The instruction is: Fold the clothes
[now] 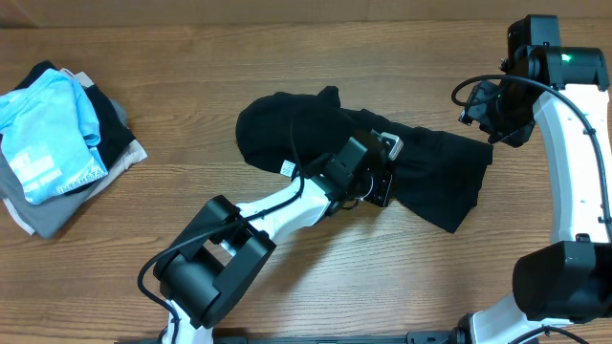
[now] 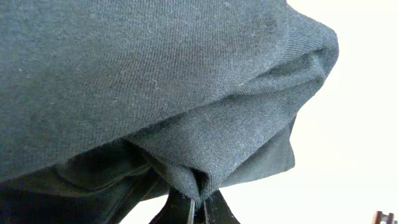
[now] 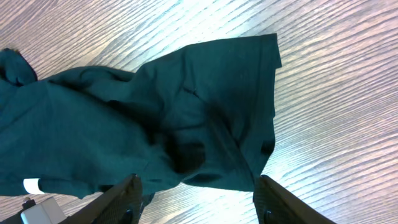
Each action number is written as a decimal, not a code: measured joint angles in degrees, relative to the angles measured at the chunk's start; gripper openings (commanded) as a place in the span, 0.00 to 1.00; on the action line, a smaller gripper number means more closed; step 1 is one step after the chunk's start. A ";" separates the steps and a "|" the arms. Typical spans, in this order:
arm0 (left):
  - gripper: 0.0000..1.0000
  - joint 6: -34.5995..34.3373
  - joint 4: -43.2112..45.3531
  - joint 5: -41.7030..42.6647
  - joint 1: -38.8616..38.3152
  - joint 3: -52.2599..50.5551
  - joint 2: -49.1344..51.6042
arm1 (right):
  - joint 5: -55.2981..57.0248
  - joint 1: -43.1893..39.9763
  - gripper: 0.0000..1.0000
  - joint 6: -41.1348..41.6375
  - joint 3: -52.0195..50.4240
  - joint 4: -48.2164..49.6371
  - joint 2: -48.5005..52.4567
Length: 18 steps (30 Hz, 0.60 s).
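The black T-shirt (image 1: 435,167) lies crumpled across the middle of the wooden table, its small white label (image 1: 285,168) showing on the left part. My left gripper (image 1: 381,183) sits on the shirt's middle and is shut on a pinched fold of the black fabric (image 2: 205,168), which fills the left wrist view. My right gripper (image 1: 486,119) hovers open over the shirt's right end. Its two fingers (image 3: 127,199) stand wide apart above the fabric (image 3: 186,118) with nothing between them.
A pile of other garments (image 1: 57,143), light blue on top of grey, beige and black ones, lies at the table's far left. Bare wood (image 1: 459,277) surrounds the shirt. The left arm (image 1: 268,215) reaches in from the front.
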 measured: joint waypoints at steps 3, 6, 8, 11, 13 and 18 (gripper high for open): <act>0.04 0.00 -0.68 0.87 0.96 0.00 -0.02 | 0.02 0.00 0.62 0.00 0.00 -0.37 0.00; 0.04 0.24 -3.74 1.09 2.10 0.04 -0.42 | 0.33 0.00 0.62 0.00 0.00 -1.51 0.00; 0.04 0.90 -8.33 1.11 2.99 0.07 -1.81 | 0.87 0.00 0.62 0.00 0.02 -2.45 0.00; 0.04 2.69 -17.66 0.96 5.57 0.15 -7.28 | 1.57 0.00 0.62 0.04 0.09 -3.65 0.00; 0.04 4.02 -27.67 0.37 9.53 0.37 -14.34 | 1.77 0.00 0.62 0.11 -0.13 -3.85 -0.09; 0.04 5.20 -41.53 -1.38 21.94 0.76 -28.00 | 1.95 -0.15 0.59 1.07 -4.20 -1.29 -0.31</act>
